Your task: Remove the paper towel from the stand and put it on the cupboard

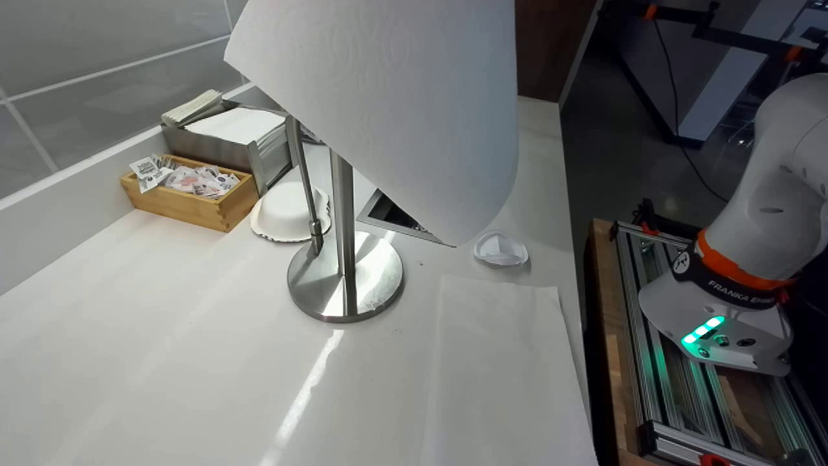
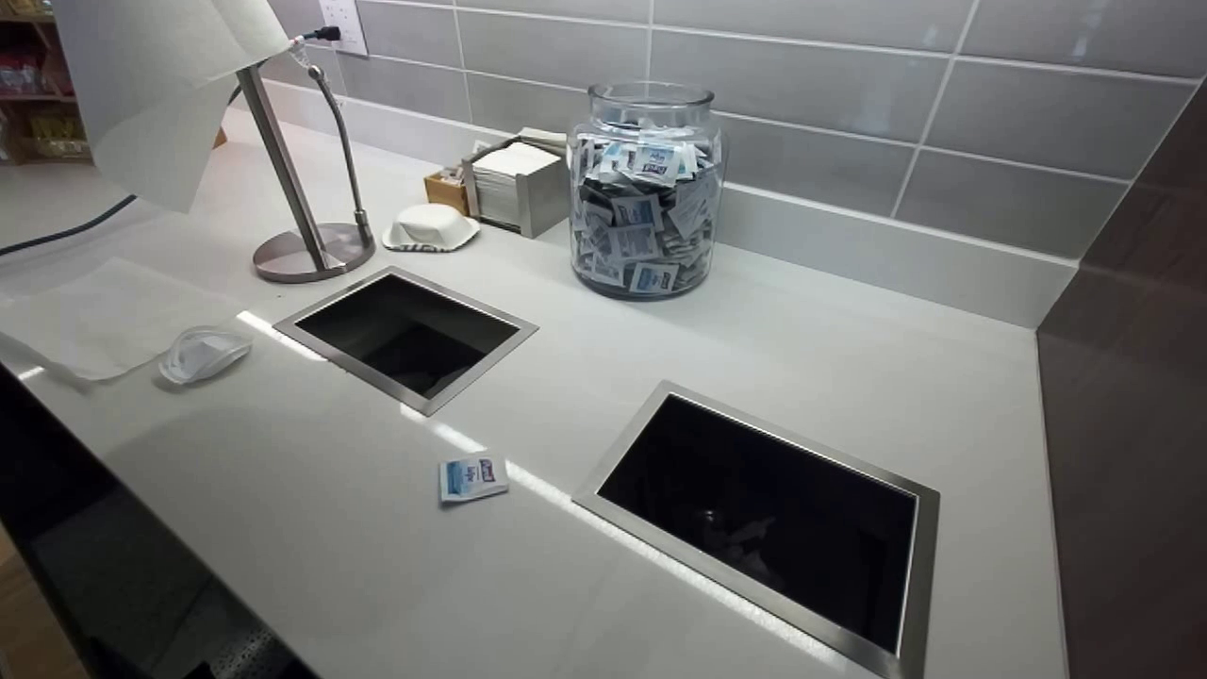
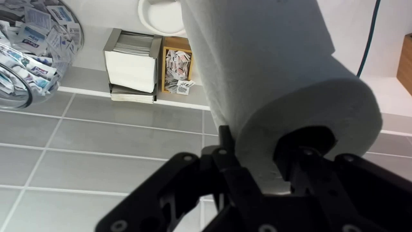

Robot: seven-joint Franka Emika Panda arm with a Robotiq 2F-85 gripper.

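Wrist view has the gripper (image 3: 256, 145) close up: its black fingers (image 3: 228, 141) straddle the thick wall of the paper towel (image 3: 264, 71), one along the roll's outside, the other set in the hollow core (image 3: 310, 137), so the paper is pinched between them, the gap no wider than that wall. The open end faces the camera at lower right, and the long axis runs from it up and somewhat left, out past the top edge. In both exterior views the roll is high over the stand (image 1: 347, 259), partly cut off at the top, with a loose sheet (image 2: 156, 141) trailing to a pointed corner above the cupboard (image 1: 194, 336). The stand is upright on the white top, its thin side arm (image 1: 303, 162) next to the rod; the paper hides the rod's upper end, so I cannot tell whether it is inside the core. Just beside the base is a framed dark cut-out (image 2: 405, 330), and near these lie a small white plastic piece (image 1: 501, 249) and a flat sheet of paper (image 1: 498, 369)
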